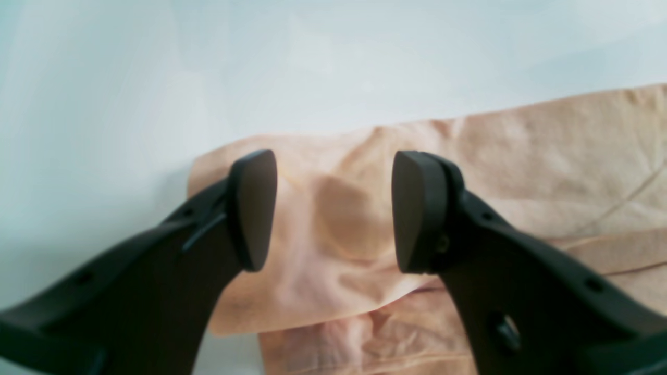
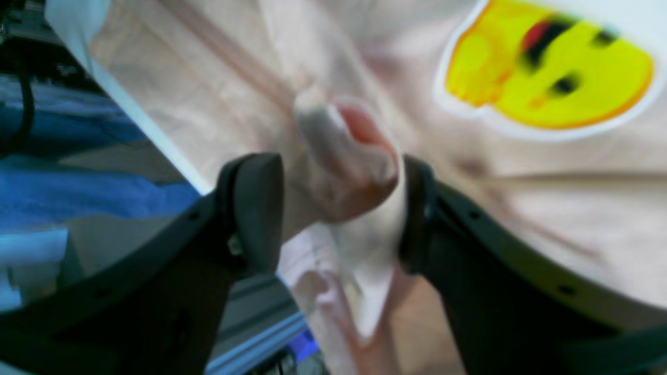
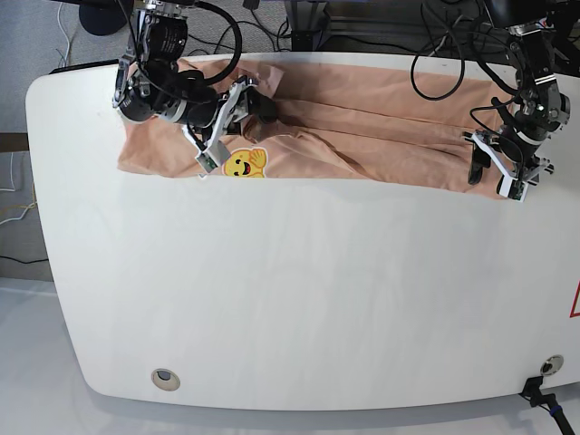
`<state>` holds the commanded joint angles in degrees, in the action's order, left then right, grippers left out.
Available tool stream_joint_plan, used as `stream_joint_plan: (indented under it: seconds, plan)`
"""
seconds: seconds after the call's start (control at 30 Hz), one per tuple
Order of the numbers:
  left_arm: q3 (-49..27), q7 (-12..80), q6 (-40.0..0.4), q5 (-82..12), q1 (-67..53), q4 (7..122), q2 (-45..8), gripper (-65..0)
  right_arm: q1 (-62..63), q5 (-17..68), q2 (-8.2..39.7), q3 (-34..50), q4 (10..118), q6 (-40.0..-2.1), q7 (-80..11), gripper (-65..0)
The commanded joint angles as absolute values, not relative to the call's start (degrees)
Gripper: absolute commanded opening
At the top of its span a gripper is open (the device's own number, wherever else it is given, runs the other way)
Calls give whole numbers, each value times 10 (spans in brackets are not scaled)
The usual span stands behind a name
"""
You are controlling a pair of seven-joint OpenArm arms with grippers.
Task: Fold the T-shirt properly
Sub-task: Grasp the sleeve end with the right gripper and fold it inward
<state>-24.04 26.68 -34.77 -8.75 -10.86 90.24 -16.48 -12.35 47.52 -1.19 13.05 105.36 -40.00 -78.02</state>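
Right end effector open around a fold of T-shirt — lying sideways.

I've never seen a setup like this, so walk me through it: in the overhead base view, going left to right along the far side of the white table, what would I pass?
The right gripper open around a fold of the T-shirt → the smiley-face print → the long stretch of spread T-shirt → the left gripper, open at the far end.

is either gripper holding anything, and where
The right gripper is open around a bunched fold of the T-shirt beside its smiley print; the left gripper is open, empty.
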Motion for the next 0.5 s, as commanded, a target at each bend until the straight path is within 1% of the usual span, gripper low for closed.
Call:
stream_joint_plan:
  seconds: [0.1,0.17,0.23,0.3,0.5]
  plan:
    - [-240,267,-348,-87,-109,902,-165,-320,-138,516,-7,105,1054,-400,-780,-336]
    - [-240,267,-348,-87,-109,900,-165,-320,-141,546,15,98,1055,-400,-799,-334]
    - [-240,267,-348,-87,-108,895,-166,-320,-147,579,21,98,1054,-400,-800,-332]
    - [-240,267,-348,-87,-108,895,-166,-320,-157,604,45,98,1054,-400,-800,-332]
    - [-240,267,-348,-88,-108,898,-166,-320,-153,623,92,113,1054,-400,-800,-332]
